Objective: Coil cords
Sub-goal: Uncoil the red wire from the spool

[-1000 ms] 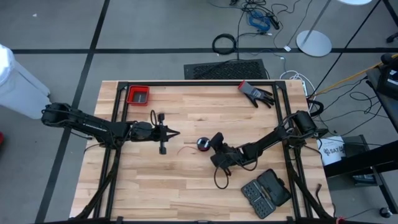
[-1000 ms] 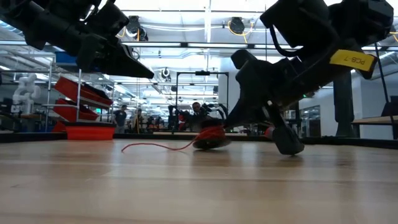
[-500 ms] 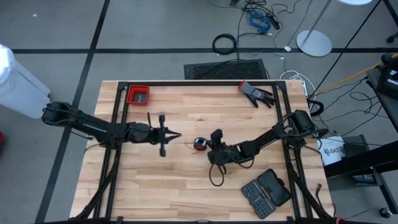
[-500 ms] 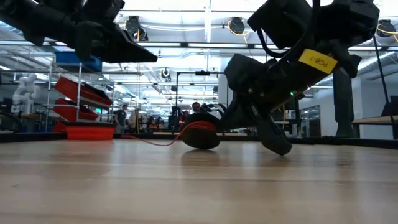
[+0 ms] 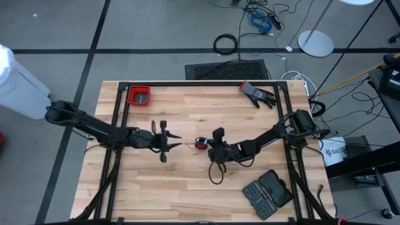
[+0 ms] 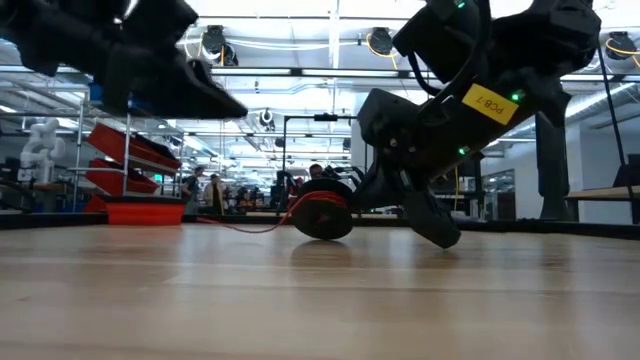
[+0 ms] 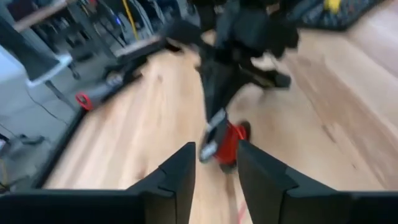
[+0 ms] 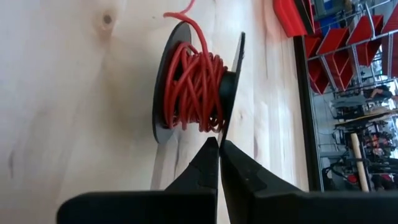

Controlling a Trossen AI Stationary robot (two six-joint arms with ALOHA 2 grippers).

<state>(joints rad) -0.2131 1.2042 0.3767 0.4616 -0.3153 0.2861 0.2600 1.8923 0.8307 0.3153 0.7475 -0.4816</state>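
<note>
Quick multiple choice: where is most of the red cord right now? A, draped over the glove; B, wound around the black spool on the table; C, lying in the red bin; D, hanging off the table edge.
B: the right wrist view shows the red cord wrapped in many turns between the two discs of the black spool, which sits on the wooden table beside the right gripper.

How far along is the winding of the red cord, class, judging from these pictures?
Done: most of the red cord sits wound on the black spool. In hand: the right gripper is shut on the spool's flange, standing it on edge; the left gripper is open, facing it. Left: a short loose tail trails on the table.
</note>
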